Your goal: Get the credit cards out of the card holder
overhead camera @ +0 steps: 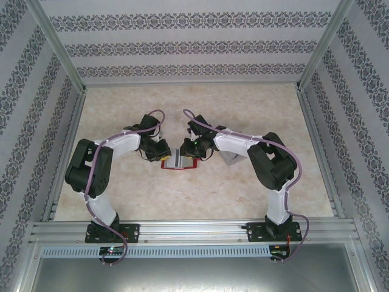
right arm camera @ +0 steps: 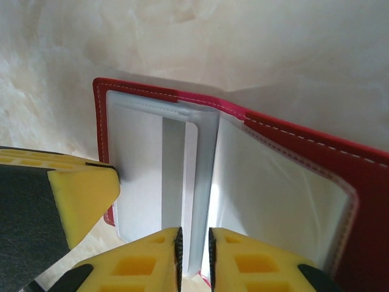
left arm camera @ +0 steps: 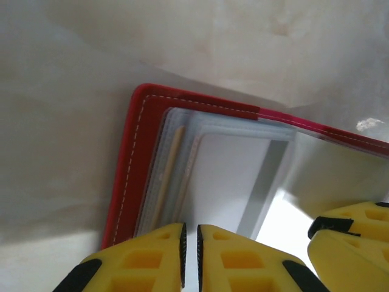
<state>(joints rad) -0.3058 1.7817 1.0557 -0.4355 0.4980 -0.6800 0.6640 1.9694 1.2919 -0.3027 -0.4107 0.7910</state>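
Note:
The red card holder (overhead camera: 179, 160) lies open on the table between my two grippers. Its red stitched cover (left arm camera: 124, 170) frames pale clear sleeves, and the edges of tan credit cards (left arm camera: 167, 176) show inside them. A white card with a grey stripe (right arm camera: 173, 164) sits in the left sleeve. My left gripper (left arm camera: 189, 255) hangs over the sleeves with a narrow gap between its pads. My right gripper (right arm camera: 194, 258) straddles a loose sleeve leaf (right arm camera: 203, 201) at the fold, its pads slightly apart. In the top view the left gripper (overhead camera: 163, 149) and right gripper (overhead camera: 193, 149) nearly meet over the holder.
A flat grey piece (overhead camera: 230, 159) lies on the marble-patterned table (overhead camera: 194, 194) just right of the right gripper. Patterned walls and metal rails (overhead camera: 67, 152) enclose the table on three sides. The other arm's yellow fingers (left arm camera: 355, 234) crowd each wrist view.

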